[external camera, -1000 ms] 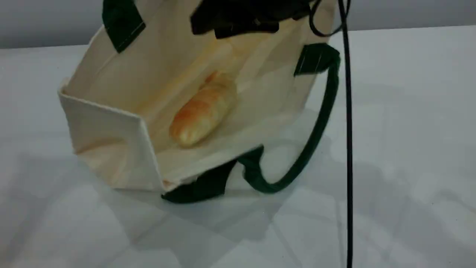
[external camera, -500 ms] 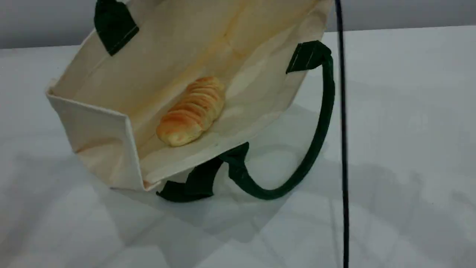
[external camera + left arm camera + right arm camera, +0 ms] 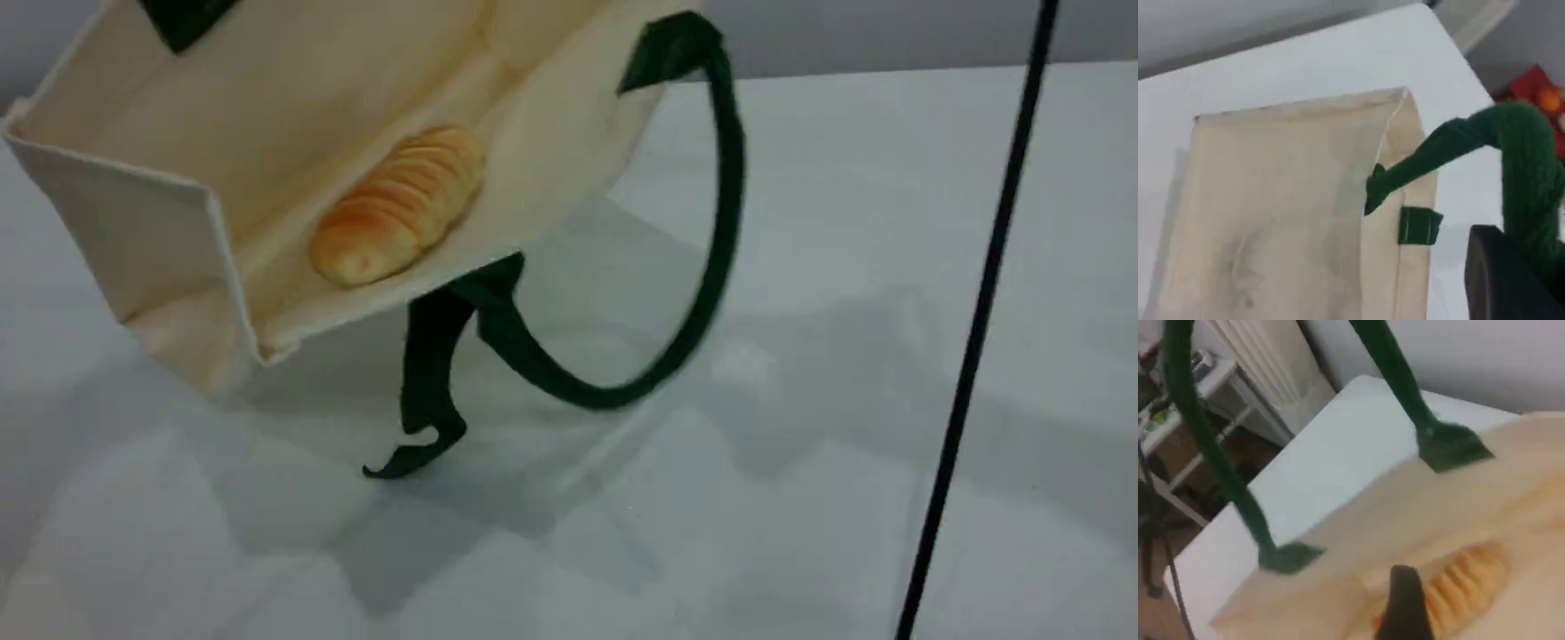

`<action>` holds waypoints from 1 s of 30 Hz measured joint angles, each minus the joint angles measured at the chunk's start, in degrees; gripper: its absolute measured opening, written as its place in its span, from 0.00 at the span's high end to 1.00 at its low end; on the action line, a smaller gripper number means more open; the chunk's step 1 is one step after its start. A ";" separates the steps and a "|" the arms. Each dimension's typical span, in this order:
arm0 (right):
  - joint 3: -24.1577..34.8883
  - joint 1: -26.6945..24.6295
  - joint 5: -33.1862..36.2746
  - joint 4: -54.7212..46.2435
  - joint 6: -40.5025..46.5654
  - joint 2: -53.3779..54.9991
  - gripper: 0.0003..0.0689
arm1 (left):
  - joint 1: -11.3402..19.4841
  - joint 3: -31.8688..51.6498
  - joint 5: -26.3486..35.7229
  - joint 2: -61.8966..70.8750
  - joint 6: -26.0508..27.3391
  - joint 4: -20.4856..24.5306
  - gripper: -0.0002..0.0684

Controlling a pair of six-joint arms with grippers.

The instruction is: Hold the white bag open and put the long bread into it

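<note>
Canvas fills the upper left of the scene view: the white bag (image 3: pixel 160 222) hangs tilted over the table's (image 3: pixel 800 267) far-left part, its mouth turned toward the camera and its lower corner close above the tabletop, though contact cannot be told. It hangs this way because it is carried from above by one green rope handle (image 3: pixel 1525 153). In the left wrist view that handle runs up from the bag's rim and passes over the left tool (image 3: pixel 1511 280), which is fully closed; the rope appears pinched or hooked there, which keeps the mouth pulled apart.

Inside, the long bread (image 3: pixel 397 204) lies on the bag's lower panel, slanted along the fold and near the open edge, so the placing looks done. With the bag tipped like this, the bread could slide toward the mouth.

Further right, the second handle (image 3: pixel 711 267) dangles free in a loop below the rim, held by nothing. The right tool (image 3: pixel 1405 607) hovers just above the bread with its jaws closed and nothing between them, evidently clear of the load.
</note>
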 joint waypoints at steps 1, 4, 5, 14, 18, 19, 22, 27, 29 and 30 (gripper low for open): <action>0.00 -0.48 0.45 -0.67 0.06 -0.79 0.28 | 0.20 0.00 -0.16 0.06 0.00 0.92 0.88; 0.00 -1.31 1.66 -0.75 0.06 -2.85 0.28 | 0.07 0.06 0.06 0.10 0.00 2.88 0.88; 0.00 -1.31 1.66 -0.75 0.06 -3.49 0.28 | 0.07 0.06 0.06 0.10 -0.15 3.56 0.88; 0.00 -1.31 2.71 -1.21 1.10 -4.50 0.28 | -2.23 0.29 -0.06 2.54 -1.46 4.25 0.88; 0.00 -1.31 3.60 -1.21 1.32 -5.45 0.28 | -4.20 0.29 -0.18 5.75 -1.35 4.27 0.88; 0.00 -1.31 3.88 -1.21 1.31 -5.93 0.28 | -4.74 0.29 -0.18 6.59 -1.29 4.27 0.88; 0.00 -1.31 4.06 -1.51 1.41 -7.64 0.28 | -6.24 0.29 -0.25 9.14 -1.03 4.27 0.88; 0.00 -1.31 4.06 -5.48 3.63 -12.00 0.28 | -6.40 0.29 -1.96 13.36 -0.27 5.07 0.88; 0.00 -1.31 4.10 -7.72 5.51 -13.92 0.28 | -6.40 0.29 -2.50 14.50 -0.32 6.08 0.86; 0.00 -1.31 4.10 -9.19 6.64 -15.00 0.28 | -6.40 0.29 -2.26 15.04 -0.32 6.66 0.86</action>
